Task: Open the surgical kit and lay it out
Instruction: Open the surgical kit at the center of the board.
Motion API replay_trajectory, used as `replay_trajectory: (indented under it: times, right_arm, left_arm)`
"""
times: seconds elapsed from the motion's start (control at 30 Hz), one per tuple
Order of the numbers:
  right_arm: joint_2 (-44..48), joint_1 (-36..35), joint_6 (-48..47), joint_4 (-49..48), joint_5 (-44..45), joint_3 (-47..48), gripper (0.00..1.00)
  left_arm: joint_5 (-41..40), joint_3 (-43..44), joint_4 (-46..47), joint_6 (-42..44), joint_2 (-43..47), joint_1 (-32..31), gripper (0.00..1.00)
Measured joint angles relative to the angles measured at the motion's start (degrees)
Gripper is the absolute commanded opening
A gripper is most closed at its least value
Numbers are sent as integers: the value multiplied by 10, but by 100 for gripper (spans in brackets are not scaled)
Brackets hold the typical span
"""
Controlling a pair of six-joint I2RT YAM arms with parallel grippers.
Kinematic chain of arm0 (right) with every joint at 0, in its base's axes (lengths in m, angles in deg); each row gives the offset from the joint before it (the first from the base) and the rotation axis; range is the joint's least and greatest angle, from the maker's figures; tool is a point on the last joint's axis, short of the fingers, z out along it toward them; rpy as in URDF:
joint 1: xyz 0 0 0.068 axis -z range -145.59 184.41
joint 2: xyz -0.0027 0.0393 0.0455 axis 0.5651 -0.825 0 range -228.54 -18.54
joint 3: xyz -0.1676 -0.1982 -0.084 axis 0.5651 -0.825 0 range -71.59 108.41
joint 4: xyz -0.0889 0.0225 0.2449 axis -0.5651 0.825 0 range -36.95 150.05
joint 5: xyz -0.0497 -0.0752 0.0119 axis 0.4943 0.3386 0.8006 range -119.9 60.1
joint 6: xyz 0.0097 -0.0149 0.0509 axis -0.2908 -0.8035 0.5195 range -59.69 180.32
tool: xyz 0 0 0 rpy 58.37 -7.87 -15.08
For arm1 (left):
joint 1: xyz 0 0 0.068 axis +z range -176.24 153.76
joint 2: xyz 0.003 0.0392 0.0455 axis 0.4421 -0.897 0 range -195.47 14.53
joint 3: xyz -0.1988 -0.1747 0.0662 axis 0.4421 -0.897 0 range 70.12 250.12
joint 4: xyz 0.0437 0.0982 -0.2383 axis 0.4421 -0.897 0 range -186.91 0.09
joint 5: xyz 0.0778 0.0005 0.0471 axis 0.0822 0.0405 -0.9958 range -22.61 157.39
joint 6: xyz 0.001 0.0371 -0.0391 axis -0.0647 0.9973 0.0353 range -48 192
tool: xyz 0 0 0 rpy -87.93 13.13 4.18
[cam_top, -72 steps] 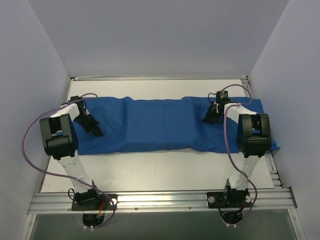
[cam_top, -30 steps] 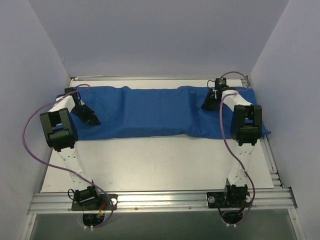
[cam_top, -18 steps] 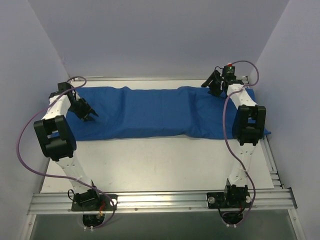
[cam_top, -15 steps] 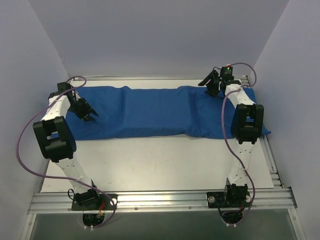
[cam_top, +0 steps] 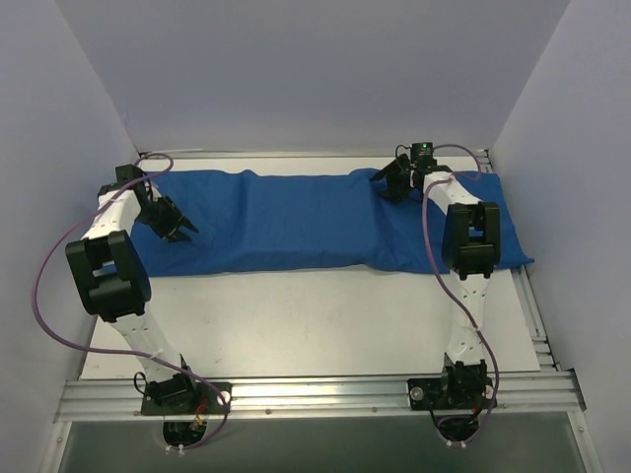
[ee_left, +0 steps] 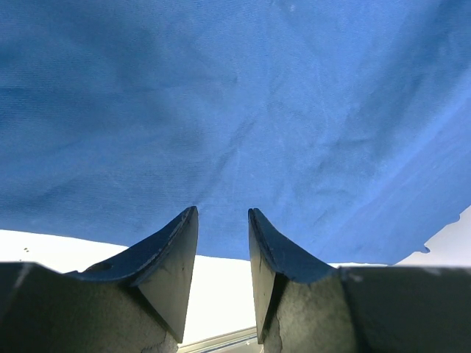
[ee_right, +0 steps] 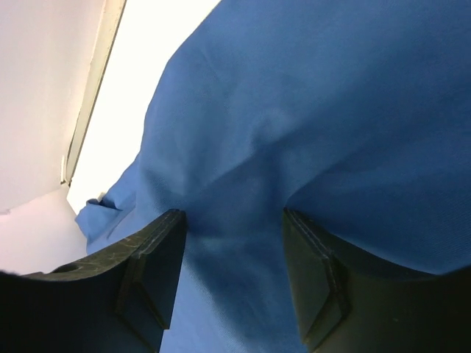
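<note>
The surgical kit shows only as its royal-blue cloth wrap [cam_top: 296, 222], spread in a long band across the far half of the table, with a fuller fold at its right end. My left gripper [cam_top: 177, 229] hovers over the wrap's left end, open, nothing between its fingers. In the left wrist view the left gripper [ee_left: 223, 213] points at the cloth [ee_left: 221, 110] near its edge. My right gripper [cam_top: 386, 180] is open above the wrap's far edge, right of centre. In the right wrist view the right gripper [ee_right: 234, 217] stands wide over rumpled cloth [ee_right: 316, 110].
Bare white tabletop [cam_top: 315, 315] lies between the wrap and the aluminium rail [cam_top: 315, 392] that carries both arm bases. White walls close in on the left, right and back. A purple cable [cam_top: 44, 296] loops off each arm.
Both grippers have opened and let go of the cloth after dragging it toward the back wall. The right gripper has moved left along the far edge; the left has stayed near the left end.
</note>
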Motion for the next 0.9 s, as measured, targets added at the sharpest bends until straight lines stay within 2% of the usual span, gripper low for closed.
replay_trajectory:
  times: [0.17,0.3,0.43,0.53,0.9]
  right_arm:
    - [-14,5,24,-3,-15,0,40]
    - [-24,5,39,-9,-25,0,21]
    - [-28,5,46,-18,-30,0,13]
    - [-28,5,44,-23,-32,0,0]
    - [-16,6,17,-33,-37,-2,0]
  left_arm:
    - [0,0,-1,0,7,0,43]
    - [0,0,-2,0,14,0,42]
    - [0,0,-3,1,18,0,42]
    - [0,0,-4,2,20,0,43]
    - [0,-3,-5,3,24,0,43]
